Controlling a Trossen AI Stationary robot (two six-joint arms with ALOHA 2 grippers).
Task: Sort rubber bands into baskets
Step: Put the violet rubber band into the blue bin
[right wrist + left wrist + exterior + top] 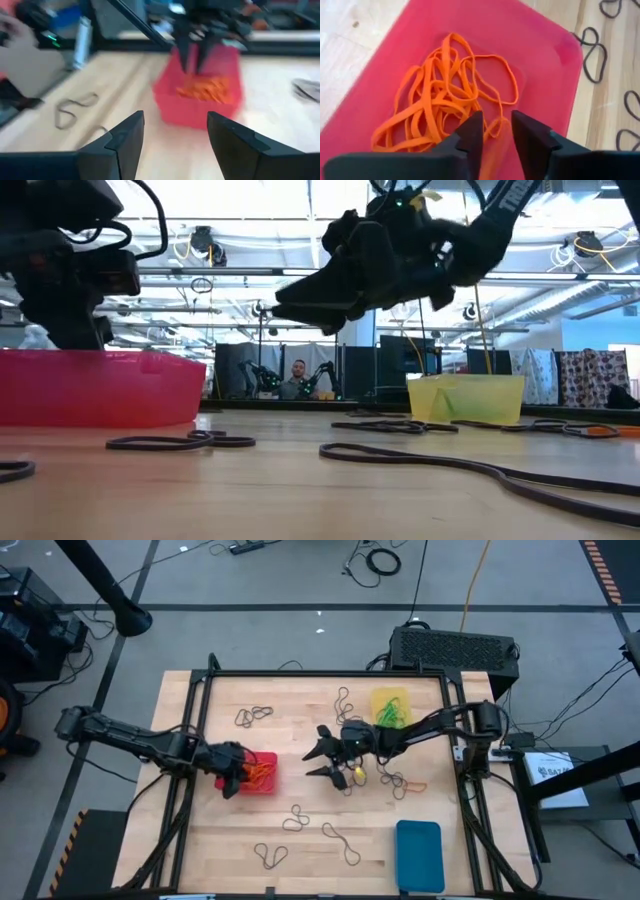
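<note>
While the left gripper (492, 131) hangs part-open over the orange bands (440, 100) in the red basket (268, 781), direct the empty, half-open right gripper (318, 760) to the dark bands (345, 776) lying directly beneath it, since that arm is nearer.

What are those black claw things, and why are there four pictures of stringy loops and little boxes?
They are two robot arms with pinchers, sorting rubber bands by colour. One picture looks down from above, one peeks along the table, and two come from cameras on the arms. The left gripper hangs over the red basket, fingers slightly apart above the orange bands. The right gripper hovers half open and empty mid-table. Green bands lie in the yellow basket. The blue basket looks empty. Dark bands lie scattered on the wooden table.
</note>
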